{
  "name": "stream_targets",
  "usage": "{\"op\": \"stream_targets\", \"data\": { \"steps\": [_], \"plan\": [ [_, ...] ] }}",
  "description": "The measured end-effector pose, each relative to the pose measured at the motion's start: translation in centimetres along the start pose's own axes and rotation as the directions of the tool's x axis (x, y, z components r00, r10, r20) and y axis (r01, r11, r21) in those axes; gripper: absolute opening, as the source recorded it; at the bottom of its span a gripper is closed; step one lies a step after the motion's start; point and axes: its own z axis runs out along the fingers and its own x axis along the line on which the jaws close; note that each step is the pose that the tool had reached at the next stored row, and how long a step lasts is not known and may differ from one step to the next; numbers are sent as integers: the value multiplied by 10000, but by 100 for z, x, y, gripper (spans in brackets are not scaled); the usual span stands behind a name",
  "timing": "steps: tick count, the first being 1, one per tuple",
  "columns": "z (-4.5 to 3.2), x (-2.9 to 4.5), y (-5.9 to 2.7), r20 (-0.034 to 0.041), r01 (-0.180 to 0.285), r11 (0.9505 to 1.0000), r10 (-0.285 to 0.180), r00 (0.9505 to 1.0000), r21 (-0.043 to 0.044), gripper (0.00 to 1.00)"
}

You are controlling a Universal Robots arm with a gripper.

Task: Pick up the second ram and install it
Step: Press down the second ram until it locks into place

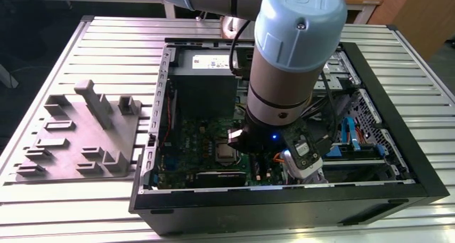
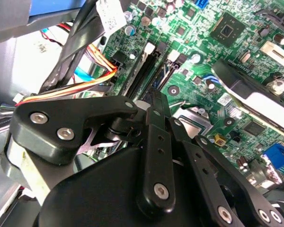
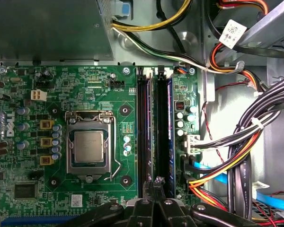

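A long dark blue-green strip, the second ram (image 3: 169, 132), stands on edge in the black slot nearest the cable bundle. Beside it, toward the processor, is another long black slot (image 3: 144, 132). I cannot tell whether that slot holds a strip. My gripper (image 3: 154, 183) hangs low over the near end of the two slots, fingers together and nothing visible between them. In the second wrist view the gripper (image 2: 150, 101) points at the same slots (image 2: 143, 71). In the exterior view the arm's wrist (image 1: 284, 131) reaches down into the open computer case (image 1: 398, 120).
The processor socket (image 3: 89, 146) lies beside the slots and the power supply (image 3: 47, 28) beyond them. Thick cable bundles (image 3: 246, 156) run close by the ram. A grey holder block (image 1: 78, 134) sits on the slatted table at the exterior view's left.
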Motion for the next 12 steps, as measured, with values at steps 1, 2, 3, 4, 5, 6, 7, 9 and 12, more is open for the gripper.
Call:
{"op": "stream_targets", "data": {
  "steps": [1,2,3,4,5,6,7,9,12],
  "plan": [
    [0,0,0,0,0,10000,0,10000,0,10],
    [5,0,0,1,0,10000,0,10000,-3,10],
    [14,0,0,2,0,10000,0,10000,-6,10],
    [22,1,-1,1,1,10000,-1,10000,-2,10],
    [29,1,-2,0,0,10000,0,10000,0,10],
    [33,1,-3,0,0,10000,0,10000,0,10],
    [33,2,-3,-1,0,10000,0,10000,2,10],
    [41,2,-3,1,1,10000,-1,10000,-2,10],
    [54,2,-4,0,0,10000,0,10000,0,10]
  ]
}}
